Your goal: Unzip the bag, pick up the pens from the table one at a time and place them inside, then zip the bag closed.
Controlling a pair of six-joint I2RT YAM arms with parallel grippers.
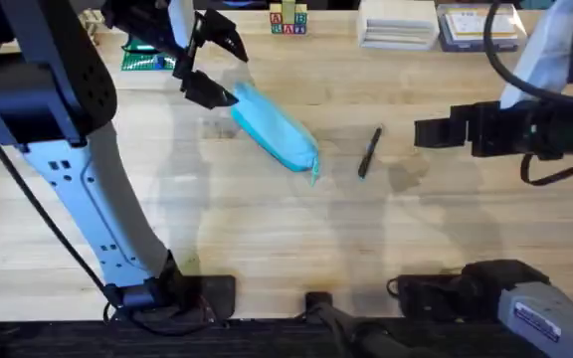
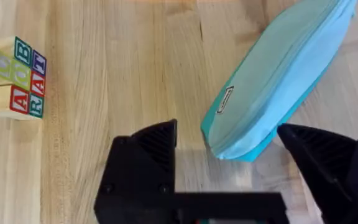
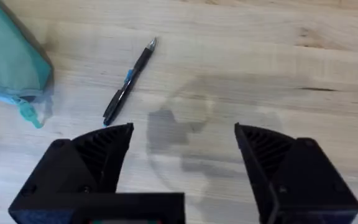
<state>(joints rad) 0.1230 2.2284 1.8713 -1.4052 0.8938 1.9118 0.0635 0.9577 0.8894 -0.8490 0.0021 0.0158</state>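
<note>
Zipper work looks like the job right now, because the turquoise pouch [image 1: 275, 133] is lying slantwise in the middle of the wooden surface [image 1: 267, 229], zipped shut as far as I can tell, with its little pull tab [image 3: 29, 114] sticking out at the near end. The left gripper [image 1: 210, 68] is hanging just over the pouch's far end, its jaws spread wide and holding nothing. I think it is getting set to pin that end down so the pouch is not sliding when the zipper gets pulled. The left arm is reaching far forward from its base.

One black pen [image 1: 369, 152] is lying just beside the pouch's near end, apart from it, waiting its turn. The right gripper [image 3: 182, 140] is hovering near the pen, jaws wide open and empty, and its arm is stretching in from the right side.
</note>
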